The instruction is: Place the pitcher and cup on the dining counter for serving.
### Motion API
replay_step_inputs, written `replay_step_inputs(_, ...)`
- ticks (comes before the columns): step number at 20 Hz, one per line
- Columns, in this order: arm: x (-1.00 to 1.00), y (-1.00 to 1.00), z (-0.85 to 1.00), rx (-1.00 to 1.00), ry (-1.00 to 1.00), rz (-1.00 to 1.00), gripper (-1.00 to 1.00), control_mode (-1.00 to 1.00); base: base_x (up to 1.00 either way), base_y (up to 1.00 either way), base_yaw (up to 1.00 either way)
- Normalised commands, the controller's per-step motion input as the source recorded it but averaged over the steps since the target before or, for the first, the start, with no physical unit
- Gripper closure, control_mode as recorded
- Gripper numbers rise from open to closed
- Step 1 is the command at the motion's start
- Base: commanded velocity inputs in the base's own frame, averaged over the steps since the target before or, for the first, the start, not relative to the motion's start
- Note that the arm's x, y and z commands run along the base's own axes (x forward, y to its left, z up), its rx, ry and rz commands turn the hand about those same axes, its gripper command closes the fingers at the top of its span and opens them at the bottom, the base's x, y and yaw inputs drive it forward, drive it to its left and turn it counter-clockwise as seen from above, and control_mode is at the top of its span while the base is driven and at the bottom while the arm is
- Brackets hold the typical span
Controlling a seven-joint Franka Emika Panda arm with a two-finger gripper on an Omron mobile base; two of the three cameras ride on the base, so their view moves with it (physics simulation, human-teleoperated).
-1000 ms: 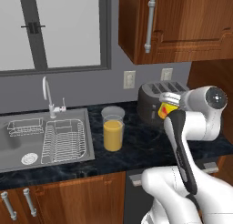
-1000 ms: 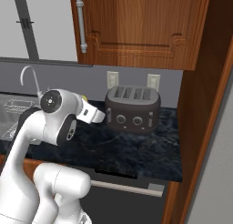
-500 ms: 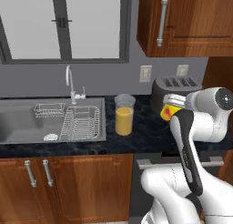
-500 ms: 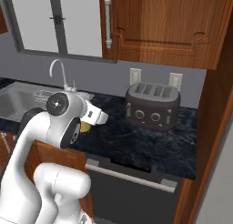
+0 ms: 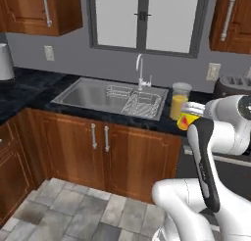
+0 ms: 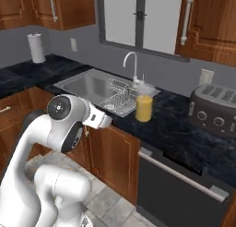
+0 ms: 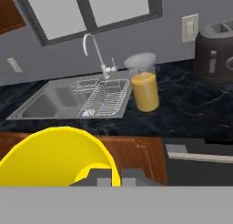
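My gripper (image 5: 188, 114) is shut on the cup (image 5: 184, 122), a small yellow tumbler with a red-orange mark, held in the air in front of the kitchen worktop's edge. In the hand view the cup's yellow rim (image 7: 54, 155) curves just above my fingertips (image 7: 98, 176). The pitcher (image 5: 179, 101), clear with orange liquid, stands upright on the black worktop just right of the sink, beyond the cup and apart from it; it is also in the right base view (image 6: 144, 103) and the hand view (image 7: 144, 84). The dining counter is out of view.
A steel sink (image 5: 93, 94) with a wire dish rack (image 5: 139, 102) and faucet (image 5: 141, 71) lies left of the pitcher. A dark toaster (image 6: 215, 109) stands at the right, a dishwasher front (image 6: 182, 184) below it. A paper towel roll (image 6: 36, 47) is far left. Tiled floor (image 5: 73, 210) lies before the wooden cabinets.
The whole picture has shifted: the base has backed off and swung, so more of the sink, cabinets and floor is in view. The cup stays in my shut gripper; the pitcher stays put.
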Motion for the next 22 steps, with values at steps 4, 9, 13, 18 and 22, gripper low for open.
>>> replay_step_inputs(4,0.00,0.00,0.00,0.00,0.00,0.00,1.00,1.00,0.00,0.32,0.85)
replay_step_inputs(9,0.00,0.00,0.00,0.00,0.00,0.00,1.00,1.00,0.13,0.15,0.85)
replay_step_inputs(13,0.00,0.00,0.00,0.00,0.00,0.00,1.00,1.00,0.38,0.00,0.83)
replay_step_inputs(18,0.00,0.00,0.00,0.00,0.00,0.00,1.00,1.00,0.21,0.00,0.87)
replay_step_inputs(22,0.00,0.00,0.00,0.00,0.00,0.00,1.00,1.00,0.07,0.00,0.92)
